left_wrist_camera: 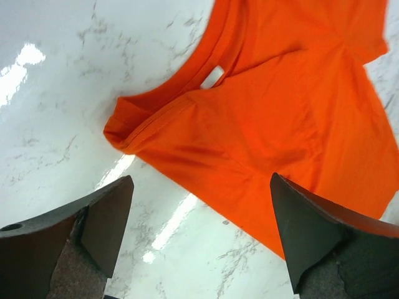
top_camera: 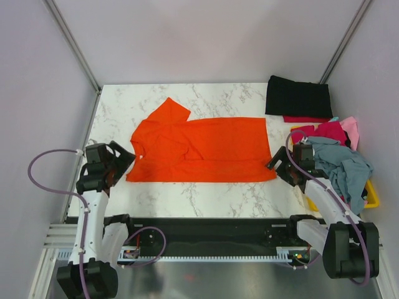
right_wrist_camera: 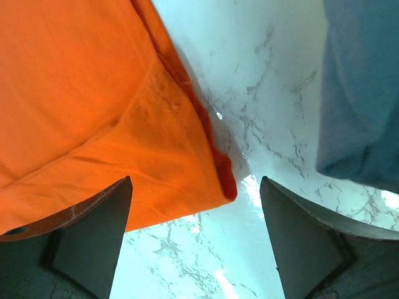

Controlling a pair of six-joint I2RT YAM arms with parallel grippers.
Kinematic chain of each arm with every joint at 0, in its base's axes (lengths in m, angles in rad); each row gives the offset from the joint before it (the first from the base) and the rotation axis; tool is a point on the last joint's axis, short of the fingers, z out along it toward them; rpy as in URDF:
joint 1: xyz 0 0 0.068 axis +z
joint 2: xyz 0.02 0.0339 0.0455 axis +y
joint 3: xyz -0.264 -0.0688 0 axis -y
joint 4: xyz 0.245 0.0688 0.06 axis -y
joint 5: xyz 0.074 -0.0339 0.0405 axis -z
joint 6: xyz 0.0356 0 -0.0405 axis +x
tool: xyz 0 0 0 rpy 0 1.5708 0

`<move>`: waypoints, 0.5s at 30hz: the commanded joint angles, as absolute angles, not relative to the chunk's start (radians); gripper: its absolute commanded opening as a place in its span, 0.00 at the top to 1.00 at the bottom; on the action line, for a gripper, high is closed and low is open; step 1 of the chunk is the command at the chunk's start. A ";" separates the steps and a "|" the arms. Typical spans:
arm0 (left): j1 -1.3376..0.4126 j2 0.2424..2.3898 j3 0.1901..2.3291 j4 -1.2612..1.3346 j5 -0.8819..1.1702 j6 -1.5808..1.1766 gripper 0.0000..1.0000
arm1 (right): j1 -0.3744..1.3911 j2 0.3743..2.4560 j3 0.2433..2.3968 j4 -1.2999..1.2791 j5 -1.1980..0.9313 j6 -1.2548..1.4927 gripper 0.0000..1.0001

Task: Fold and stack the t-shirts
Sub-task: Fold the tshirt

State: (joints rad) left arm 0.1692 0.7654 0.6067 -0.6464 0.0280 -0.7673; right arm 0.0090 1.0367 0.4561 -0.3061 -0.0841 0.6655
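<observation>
The bright orange t-shirt [top_camera: 202, 149] lies partly folded on the marble table, one sleeve sticking out at the upper left. My left gripper [top_camera: 121, 163] is open and empty just off the shirt's left edge; the left wrist view shows the collar and shoulder of the orange t-shirt [left_wrist_camera: 274, 106] ahead of its jaws. My right gripper [top_camera: 278, 163] is open and empty at the shirt's near right corner [right_wrist_camera: 218, 187]. A folded black t-shirt [top_camera: 298, 96] lies at the far right. Red [top_camera: 327, 132], pink [top_camera: 351, 129] and grey-blue [top_camera: 341, 167] shirts are piled on the right.
A yellow plastic bin [top_camera: 371, 194] holds the pile at the table's right edge. A red cloth edge [top_camera: 304, 119] shows under the black shirt. The grey-blue cloth [right_wrist_camera: 361, 93] hangs close to the right of my right gripper. Grey walls enclose the table.
</observation>
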 commanded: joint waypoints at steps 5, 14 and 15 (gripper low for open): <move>0.178 0.892 0.875 -0.488 0.039 -0.600 0.03 | 0.015 0.971 0.613 -0.313 -0.092 0.600 0.09; 0.172 1.604 1.282 -0.046 0.337 -0.561 0.08 | 0.248 1.034 0.571 0.033 -0.126 0.587 0.08; 0.167 1.674 1.339 -0.037 0.372 -0.555 0.09 | 0.264 1.075 0.524 0.146 -0.141 0.604 0.08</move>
